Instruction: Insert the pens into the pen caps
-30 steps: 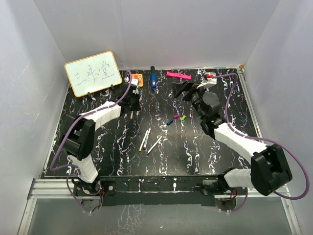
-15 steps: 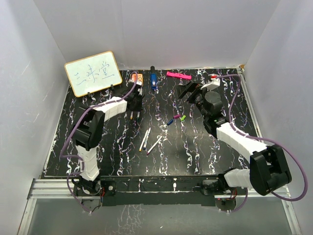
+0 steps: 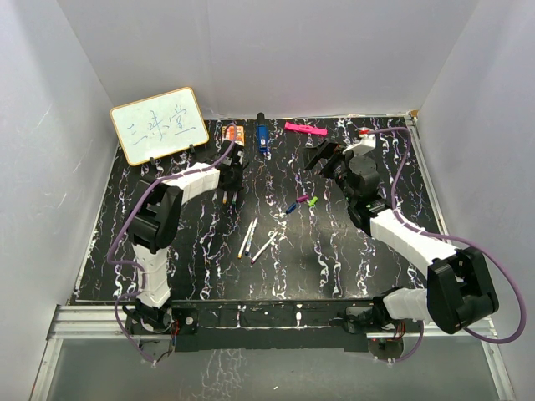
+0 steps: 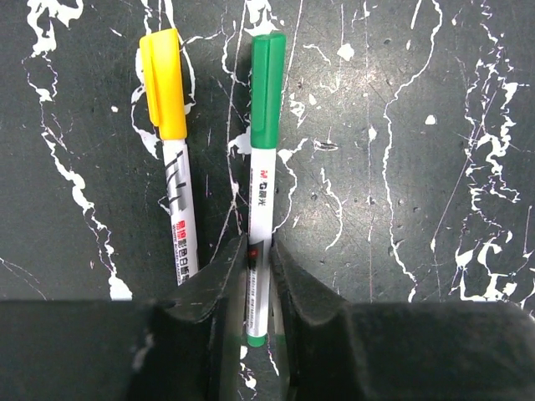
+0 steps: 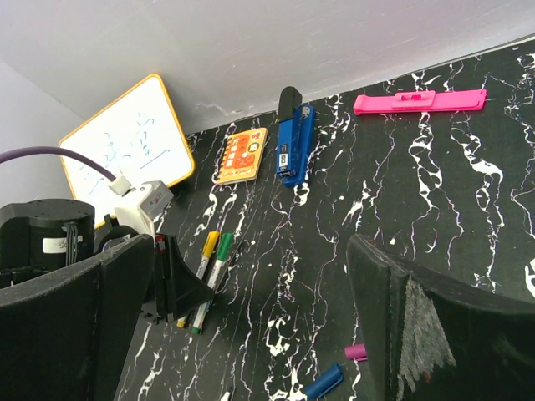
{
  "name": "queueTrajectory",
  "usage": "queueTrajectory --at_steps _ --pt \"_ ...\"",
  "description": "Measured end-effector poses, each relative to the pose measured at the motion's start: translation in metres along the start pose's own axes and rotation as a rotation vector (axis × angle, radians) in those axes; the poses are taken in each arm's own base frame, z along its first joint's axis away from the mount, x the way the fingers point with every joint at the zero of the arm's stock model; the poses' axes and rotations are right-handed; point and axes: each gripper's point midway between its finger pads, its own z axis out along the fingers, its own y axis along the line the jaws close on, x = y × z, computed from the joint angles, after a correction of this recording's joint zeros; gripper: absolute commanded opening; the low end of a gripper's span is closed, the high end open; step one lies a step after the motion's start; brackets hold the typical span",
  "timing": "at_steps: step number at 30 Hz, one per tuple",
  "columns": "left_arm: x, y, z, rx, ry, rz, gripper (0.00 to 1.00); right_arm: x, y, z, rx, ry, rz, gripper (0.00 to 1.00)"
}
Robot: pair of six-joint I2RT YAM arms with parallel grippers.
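Note:
My left gripper [image 4: 257, 247] is slightly open around the white barrel of a green-capped pen [image 4: 266, 100] that lies flat on the black table. A yellow-capped pen [image 4: 165, 88] lies right beside it on the left, free. From above, this gripper [image 3: 234, 171] is at the back left, with both capped pens [image 3: 228, 196] just in front of it. Two uncapped pens [image 3: 248, 236] [image 3: 265, 246] lie side by side at the middle. A blue cap [image 3: 291, 206] and a purple cap [image 3: 303, 200] lie loose right of them. My right gripper [image 3: 322, 159] is wide open and empty above the back right.
A whiteboard [image 3: 159, 125] leans at the back left. An orange block [image 3: 233, 134], a blue block-like object [image 3: 262, 136] and a flat pink bar with a clip lie along the back edge. White walls close in three sides.
My left gripper has come down a little, staying over the two capped pens. The right gripper has barely moved and stays open.

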Motion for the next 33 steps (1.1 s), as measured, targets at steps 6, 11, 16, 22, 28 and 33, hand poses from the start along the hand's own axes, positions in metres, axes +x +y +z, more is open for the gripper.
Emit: queueTrajectory --at_steps 6,11,16,22,28,33 --pt "0.001 0.001 -0.001 -0.005 0.005 -0.002 0.27 0.003 -0.002 0.0 0.006 0.01 -0.003 0.98" --pt "-0.01 0.0 -0.004 -0.007 -0.016 -0.004 0.28 0.014 -0.008 0.003 0.025 0.041 -0.007 0.98" --pt "-0.021 -0.003 -0.008 -0.001 -0.044 -0.008 0.3 0.024 -0.014 0.005 0.043 0.069 -0.009 0.98" --pt "-0.033 -0.004 -0.025 0.011 -0.083 -0.014 0.3 0.033 -0.024 0.008 0.079 0.096 -0.001 0.97" --pt "-0.035 -0.005 -0.058 0.038 -0.117 -0.01 0.3 0.042 -0.041 0.011 0.127 0.125 0.015 0.74" --pt "-0.009 -0.016 -0.077 0.07 -0.067 0.035 0.3 0.047 -0.054 0.014 0.154 0.152 0.049 0.41"
